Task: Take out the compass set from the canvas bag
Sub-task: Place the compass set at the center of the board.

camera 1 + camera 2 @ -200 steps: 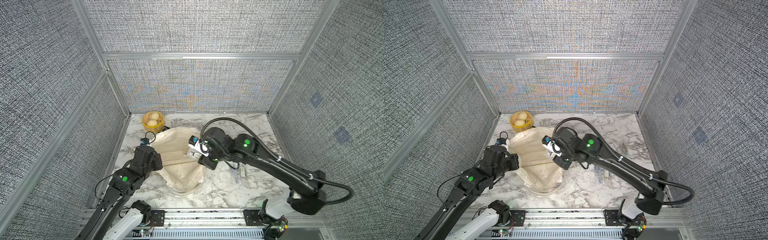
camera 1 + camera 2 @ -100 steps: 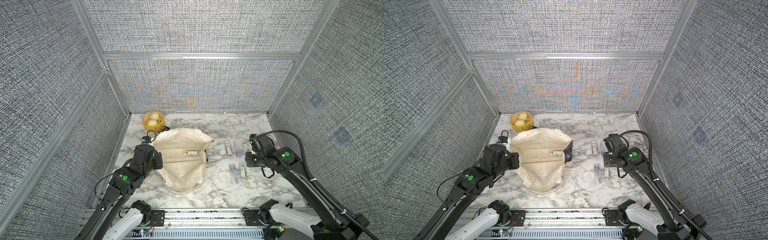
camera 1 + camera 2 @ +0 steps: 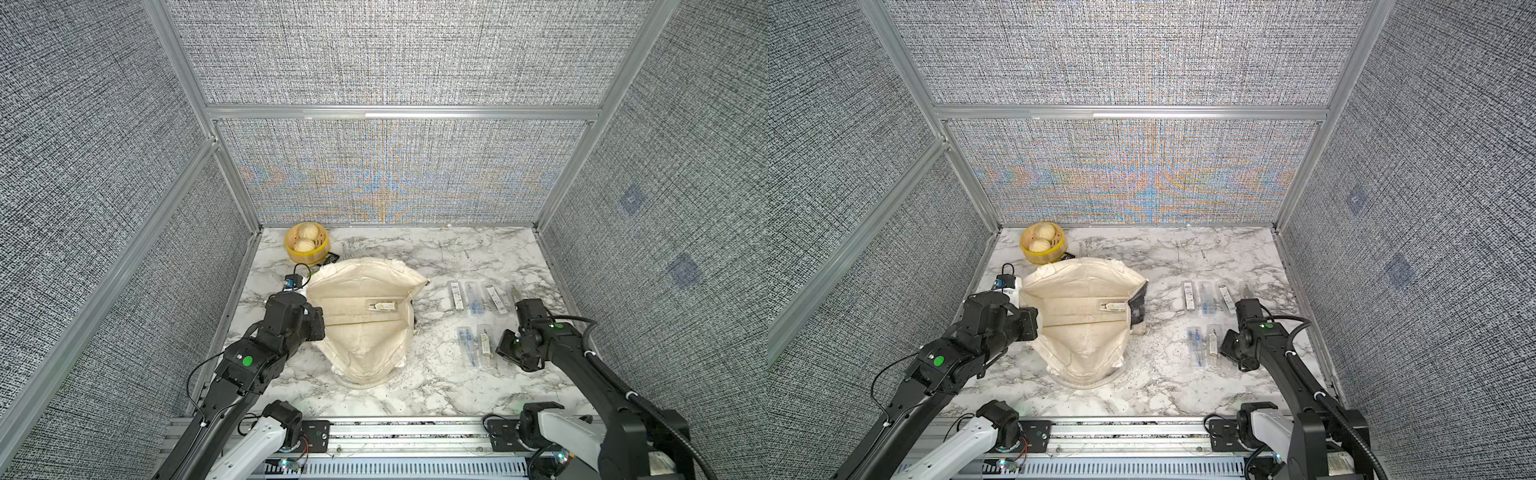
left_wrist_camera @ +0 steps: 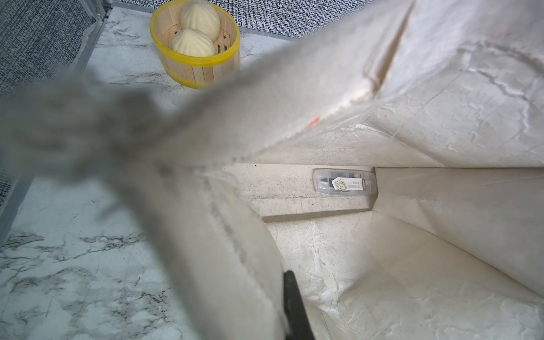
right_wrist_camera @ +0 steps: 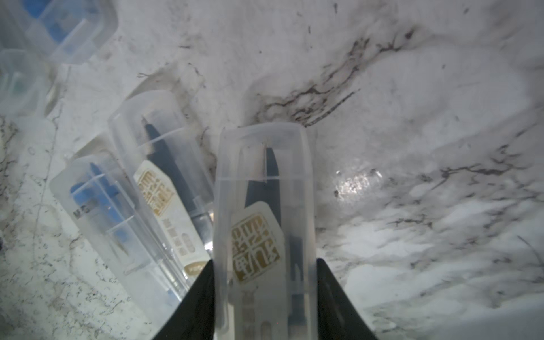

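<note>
A large floppy cream canvas bag point(image 3: 361, 345) is seen standing open on the left half of a white marble-patterned table point(image 3: 436, 386) in both top views. Its rim on the robot's left is pinched by the left gripper point(image 3: 313, 322), which is clenched on the cloth. One black finger point(image 4: 294, 306) is shown just inside the rim in the left wrist view.

On the bag's flat cream bottom, one clear plastic compass set case point(image 4: 344, 182) is seen lying near the wall on the robot's right.

The right gripper point(image 5: 265, 294) is positioned over the right side of the table, well apart from the bag. A second compass set case point(image 5: 263, 206), clear plastic with a gold label, is grasped between its jaws. Whether it touches the marble cannot be told. Several more clear cases point(image 3: 473, 297) are laid out just beside it.

A small yellow round basket point(image 3: 308, 258) holding two pale buns point(image 3: 304, 244) is set in the far left corner.
</note>
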Robot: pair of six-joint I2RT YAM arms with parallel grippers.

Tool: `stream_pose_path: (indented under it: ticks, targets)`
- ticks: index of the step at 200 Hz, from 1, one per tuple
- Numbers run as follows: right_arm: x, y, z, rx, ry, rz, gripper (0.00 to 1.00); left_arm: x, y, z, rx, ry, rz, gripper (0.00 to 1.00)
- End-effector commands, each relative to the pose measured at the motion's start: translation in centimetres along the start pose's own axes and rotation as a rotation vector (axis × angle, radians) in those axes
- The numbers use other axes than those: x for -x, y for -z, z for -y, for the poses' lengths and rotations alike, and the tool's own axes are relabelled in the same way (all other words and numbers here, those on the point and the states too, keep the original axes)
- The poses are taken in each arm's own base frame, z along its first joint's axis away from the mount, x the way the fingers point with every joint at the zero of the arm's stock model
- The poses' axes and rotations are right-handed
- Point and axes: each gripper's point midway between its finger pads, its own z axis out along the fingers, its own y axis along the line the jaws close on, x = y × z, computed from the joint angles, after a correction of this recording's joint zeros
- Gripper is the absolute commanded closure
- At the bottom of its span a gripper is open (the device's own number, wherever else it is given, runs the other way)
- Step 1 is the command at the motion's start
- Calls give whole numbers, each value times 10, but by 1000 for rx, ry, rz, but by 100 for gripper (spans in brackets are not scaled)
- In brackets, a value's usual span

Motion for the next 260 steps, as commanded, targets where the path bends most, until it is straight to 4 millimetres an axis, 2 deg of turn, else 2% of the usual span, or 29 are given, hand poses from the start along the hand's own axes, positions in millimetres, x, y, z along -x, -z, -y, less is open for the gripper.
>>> stream_pose_path:
  ticks: [1, 56, 116, 178, 260]
  targets:
    - [9, -4, -8, 61, -16, -3, 55, 11, 1, 4, -16, -4, 47, 100]
    - [22, -7, 1, 26, -29, 30, 50, 12, 3, 3, -16, -3, 57, 100]
    - [35, -11, 7, 3, -35, 48, 35, 13, 5, 3, -15, -4, 62, 100]
    - [48, -21, -3, 50, -53, 30, 35, 11, 3, 2, -11, -5, 55, 100]
    - [56, -14, -9, 71, -29, 53, 35, 10, 3, 2, -10, -4, 52, 100]
